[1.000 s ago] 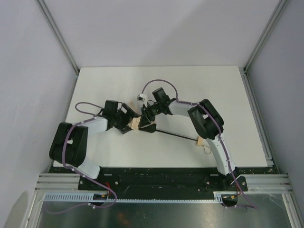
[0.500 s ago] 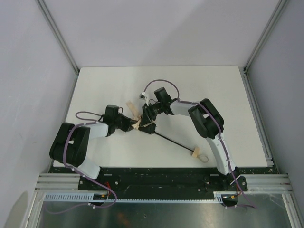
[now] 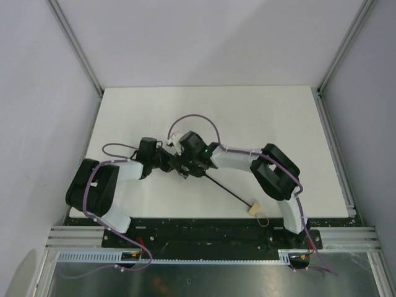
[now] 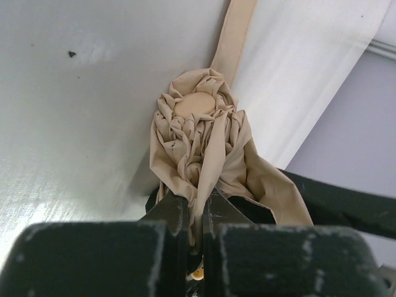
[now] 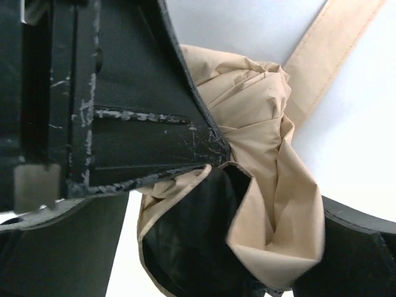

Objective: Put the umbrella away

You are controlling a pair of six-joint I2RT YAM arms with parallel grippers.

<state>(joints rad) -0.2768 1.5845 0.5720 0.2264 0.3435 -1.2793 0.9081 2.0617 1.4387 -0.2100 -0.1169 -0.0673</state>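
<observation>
My left claw (image 3: 168, 162) and right claw (image 3: 185, 166) meet on the umbrella (image 3: 228, 189), left of the worktop's (image 3: 278, 117) middle, its handle (image 3: 253, 208) by the near edge. Left wrist: my fingers (image 4: 173, 216) pinch one thin fabric fold. Right wrist: jaws wrap the bunched canopy (image 5: 260, 111). Any pull could slip that fold free and loosen the bundle.
</observation>
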